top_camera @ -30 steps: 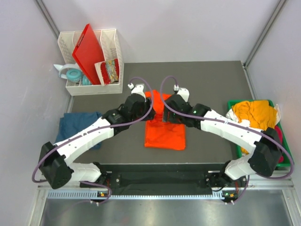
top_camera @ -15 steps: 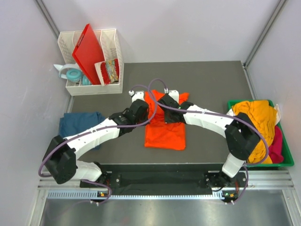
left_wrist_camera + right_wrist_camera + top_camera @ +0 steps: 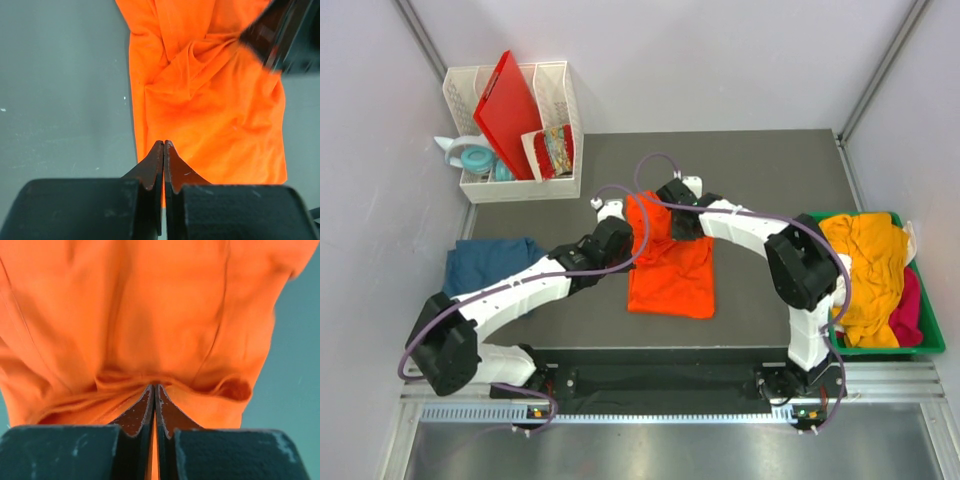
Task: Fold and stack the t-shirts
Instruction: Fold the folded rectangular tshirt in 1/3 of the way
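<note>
A bright orange t-shirt (image 3: pixel 672 275) lies mid-table, its middle lying in folds by the right gripper. My left gripper (image 3: pixel 623 218) is shut at the shirt's far-left edge; in the left wrist view its tips (image 3: pixel 164 144) meet over the orange t-shirt (image 3: pixel 210 115), with orange showing in the slit. My right gripper (image 3: pixel 678 228) is shut at the far right; in the right wrist view its tips (image 3: pixel 154 386) pinch a gathered fold of the orange t-shirt (image 3: pixel 150 315). A dark teal-blue t-shirt (image 3: pixel 490 265) lies at the table's left edge.
A green bin (image 3: pixel 932 346) at the right edge holds a mustard-yellow shirt (image 3: pixel 865 260), a pink one (image 3: pixel 908 308) and a white one (image 3: pixel 912 236). A white rack (image 3: pixel 560 95) at the back left holds a red board (image 3: pixel 510 105). The right arm's elbow (image 3: pixel 802 272) sits by the bin.
Both grippers closed from part-open to shut, the left above the orange t-shirt and the right down at the cloth. The right arm's elbow swung left, away from the bin. The shirt's far right part is now folded inward.
</note>
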Available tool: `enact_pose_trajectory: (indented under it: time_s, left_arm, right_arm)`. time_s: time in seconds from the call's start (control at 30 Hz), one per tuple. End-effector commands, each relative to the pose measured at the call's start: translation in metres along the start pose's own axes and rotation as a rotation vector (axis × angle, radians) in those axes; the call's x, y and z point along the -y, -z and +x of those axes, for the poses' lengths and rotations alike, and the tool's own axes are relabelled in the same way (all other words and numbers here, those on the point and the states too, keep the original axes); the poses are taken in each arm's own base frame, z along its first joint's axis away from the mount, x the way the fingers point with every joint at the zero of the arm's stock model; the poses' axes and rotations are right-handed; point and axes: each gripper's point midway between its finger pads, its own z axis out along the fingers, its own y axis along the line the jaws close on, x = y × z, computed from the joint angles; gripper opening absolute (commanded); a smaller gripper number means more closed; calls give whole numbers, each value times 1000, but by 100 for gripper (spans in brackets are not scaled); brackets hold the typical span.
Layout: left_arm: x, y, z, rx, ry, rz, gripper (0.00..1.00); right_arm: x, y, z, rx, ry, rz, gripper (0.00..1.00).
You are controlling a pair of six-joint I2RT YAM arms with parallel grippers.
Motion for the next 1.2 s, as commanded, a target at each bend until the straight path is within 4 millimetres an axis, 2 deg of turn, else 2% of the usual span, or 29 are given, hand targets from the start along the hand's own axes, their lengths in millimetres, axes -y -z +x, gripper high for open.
enact_pose_trajectory:
  time_s: [0.0,0.17,0.2,0.3,0.37,0.4,0.43,0.47,0.5,0.53,0.57,0.6,0.63,0.7,0.73,0.8,0.83,0.93,1.0,1.17]
  left_arm:
    - [5,5,4,-5,36,43,0]
    - [1,0,18,-34,39,43,0]
    - [-1,-2,22,-44,35,39,0]
    - [-2,-8,28,-61,27,35,0]
    - [0,-11,28,-64,12,39,0]
    - [5,-12,23,-47,10,58,0]
    - [9,-11,19,-33,5,79,0]
    - [14,-11,18,-29,-18,108,0]
    - [18,-12,16,-25,-28,129,0]
    - [23,-19,15,-18,-39,146,0]
    - [24,-23,17,-28,-62,150,0]
    - [28,-28,15,-28,-72,151,0]
    - [27,-42,24,-62,-88,133,0]
    - [34,-54,22,-75,-111,135,0]
    - [31,-68,33,-113,-122,111,0]
    - [37,-84,38,-154,-117,112,0]
    - [40,-90,41,-170,-108,116,0]
    - [45,-105,43,-188,-87,109,0]
    - [48,-109,36,-162,-73,107,0]
    - [42,-115,11,-101,-54,76,0]
  right_arm:
    - [-6,5,-48,101,-51,-24,0]
    - [-16,2,-61,138,-72,-56,0]
    - [-16,-8,-57,120,-68,-44,0]
    - [-16,-19,-55,94,-59,-31,0]
    - [-9,-12,-62,134,-67,-10,0]
    - [-8,13,-80,196,-95,-39,0]
    - [-6,26,-90,246,-117,-53,0]
    - [0,35,-88,260,-118,-54,0]
    - [2,66,-103,322,-139,-89,4]
    - [5,77,-105,339,-141,-96,7]
    - [9,86,-103,343,-142,-99,13]
    - [13,104,-109,367,-153,-113,27]
    - [16,111,-103,353,-148,-110,34]
    - [21,127,-100,353,-147,-123,43]
    - [22,127,-88,332,-133,-118,45]
    - [25,142,-84,346,-138,-136,46]
    - [29,140,-74,330,-139,-130,46]
    - [37,148,-63,329,-147,-130,45]
    - [39,154,-57,331,-145,-135,45]
    - [41,151,-31,298,-121,-130,44]
